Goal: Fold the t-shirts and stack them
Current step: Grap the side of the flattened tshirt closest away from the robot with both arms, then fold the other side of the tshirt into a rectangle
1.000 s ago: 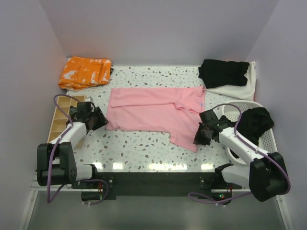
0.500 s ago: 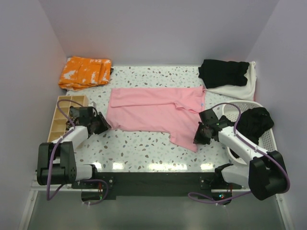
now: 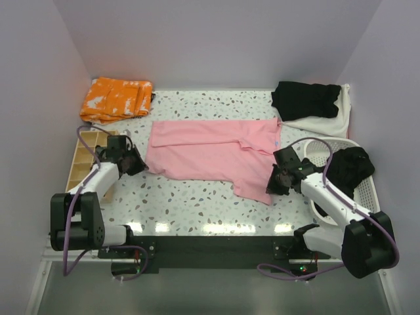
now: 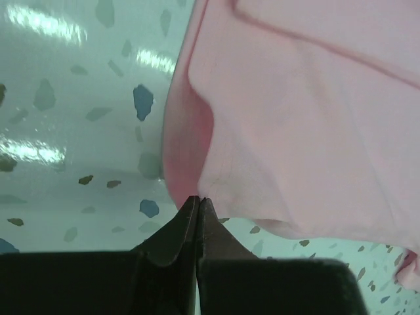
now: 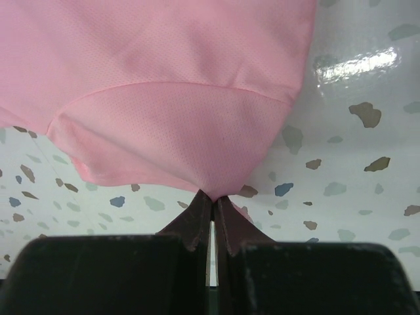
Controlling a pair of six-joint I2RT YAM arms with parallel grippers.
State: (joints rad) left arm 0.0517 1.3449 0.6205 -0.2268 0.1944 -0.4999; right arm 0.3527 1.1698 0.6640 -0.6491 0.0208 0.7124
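Seen from above, the pink t-shirt [image 3: 213, 154] lies spread across the middle of the speckled table [image 3: 197, 203]. The left gripper [image 3: 138, 164] is at its near-left corner and the right gripper [image 3: 274, 186] at its near-right hem. Only the wrist views show the grips: each pair of jaws is pressed together on a pinch of pink fabric, which tents up to the right tips. Bare tabletop lies between the shirt and the arm bases. A wooden tray [image 3: 82, 161] flanks the left arm. A white basket [image 3: 367, 190] holding a black garment [image 3: 348, 167] flanks the right. A black t-shirt [image 3: 305, 98] on an off-white t-shirt [image 3: 328, 123] and an orange cloth [image 3: 115, 98] occupy the far corners.
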